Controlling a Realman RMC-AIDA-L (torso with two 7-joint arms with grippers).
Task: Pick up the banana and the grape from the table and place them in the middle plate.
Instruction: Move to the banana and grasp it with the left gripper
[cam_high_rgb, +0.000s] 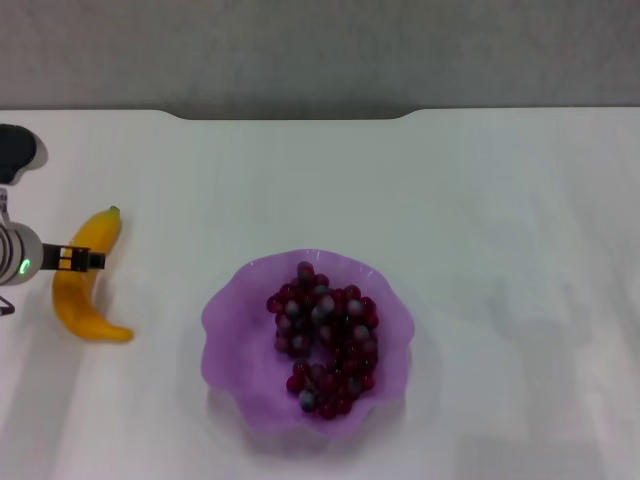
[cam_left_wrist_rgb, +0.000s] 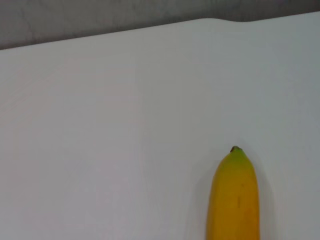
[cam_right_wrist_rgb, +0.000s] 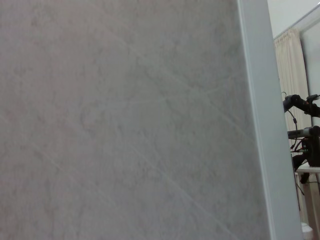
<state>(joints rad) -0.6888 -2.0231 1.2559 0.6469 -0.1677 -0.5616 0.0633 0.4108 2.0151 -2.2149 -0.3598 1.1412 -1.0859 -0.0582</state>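
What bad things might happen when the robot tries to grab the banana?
The left claw sits across the middle of the banana, which is glossy and curved, so it might slip or swing once lifted. The grape bunch already fills much of the middle plate, so the banana could land on the grapes or hang over the wavy rim and roll onto the table.

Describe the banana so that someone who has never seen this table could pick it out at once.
On the white table, start from the purple scalloped plate that holds the grapes, then look towards the robot's left. There the banana lies on the bare tabletop, with the left gripper across its middle. It is the only yellow, curved thing in view, with a small green tip pointing away from the robot.
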